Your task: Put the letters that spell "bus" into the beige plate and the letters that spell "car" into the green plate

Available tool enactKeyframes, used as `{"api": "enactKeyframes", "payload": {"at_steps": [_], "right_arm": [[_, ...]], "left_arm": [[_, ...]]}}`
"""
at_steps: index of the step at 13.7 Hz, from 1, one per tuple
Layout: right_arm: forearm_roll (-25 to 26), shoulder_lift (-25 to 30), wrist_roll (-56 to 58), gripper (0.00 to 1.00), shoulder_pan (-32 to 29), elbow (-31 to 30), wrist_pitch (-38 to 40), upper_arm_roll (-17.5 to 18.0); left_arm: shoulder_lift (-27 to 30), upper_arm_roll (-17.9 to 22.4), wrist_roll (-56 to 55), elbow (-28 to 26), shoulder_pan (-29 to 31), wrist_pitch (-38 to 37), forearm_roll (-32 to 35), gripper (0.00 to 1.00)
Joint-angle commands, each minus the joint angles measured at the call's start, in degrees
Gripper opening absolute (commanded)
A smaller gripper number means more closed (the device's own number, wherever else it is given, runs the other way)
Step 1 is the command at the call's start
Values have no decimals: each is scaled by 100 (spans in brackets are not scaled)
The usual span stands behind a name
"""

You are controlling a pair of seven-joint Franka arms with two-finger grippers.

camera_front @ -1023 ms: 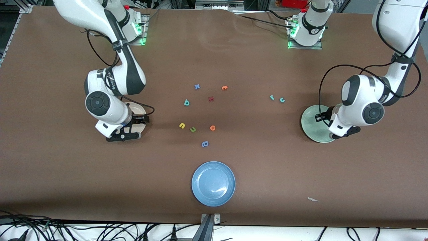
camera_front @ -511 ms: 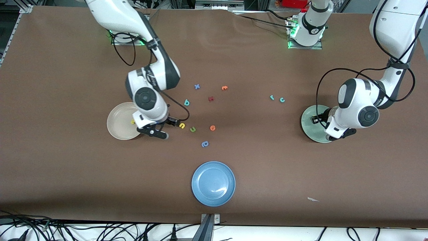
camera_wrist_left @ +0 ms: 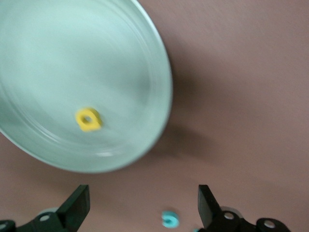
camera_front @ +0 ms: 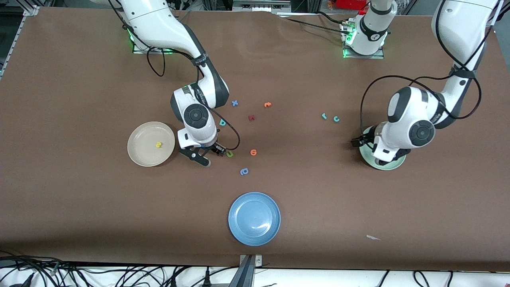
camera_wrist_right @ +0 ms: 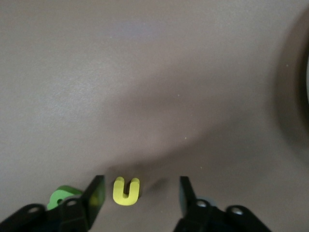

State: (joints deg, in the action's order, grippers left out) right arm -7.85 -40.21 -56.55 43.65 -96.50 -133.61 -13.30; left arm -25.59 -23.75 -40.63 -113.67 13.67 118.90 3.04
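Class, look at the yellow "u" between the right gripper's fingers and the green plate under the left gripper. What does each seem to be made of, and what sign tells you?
Yellow "u": probably foam or soft plastic; matte, thick, blunt-edged, no glints.
Green plate: likely hard plastic or glazed ceramic; smooth, faintly glossy, with soft highlights along its rim. The look leaves either open.

yellow "s" in beige plate

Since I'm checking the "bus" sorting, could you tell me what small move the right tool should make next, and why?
Probably lower and close on the yellow u: the right tool has its open jaws either side of it, and the olive-green u sits just outside one finger.
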Motion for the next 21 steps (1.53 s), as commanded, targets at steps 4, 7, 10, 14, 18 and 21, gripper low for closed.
{"api": "enactKeyframes", "payload": {"at_steps": [4,7,10,14,18,21], "right_arm": [[-524,-198,-172,62,170,131,-156,-59],[-524,-242,-172,62,214,105,-227,-59],[-516,-277,-155,53,241,96,-227,-59],[-507,-277,-120,49,241,87,-245,-68],[-428,-268,-93,49,223,87,-245,-76],[-428,-268,-76,49,215,87,-289,-85]], "left_arm": [[501,-420,-1016,-1348,22,1500,-181,94],[528,-429,-1148,-1904,-83,2022,-172,91],[528,-516,-1201,-2133,-128,2093,-172,89],[572,-587,-1263,-2326,-102,2224,-172,83],[634,-596,-1254,-2573,-101,2577,-172,81],[634,-622,-1263,-2599,-101,2568,-172,71]]}}
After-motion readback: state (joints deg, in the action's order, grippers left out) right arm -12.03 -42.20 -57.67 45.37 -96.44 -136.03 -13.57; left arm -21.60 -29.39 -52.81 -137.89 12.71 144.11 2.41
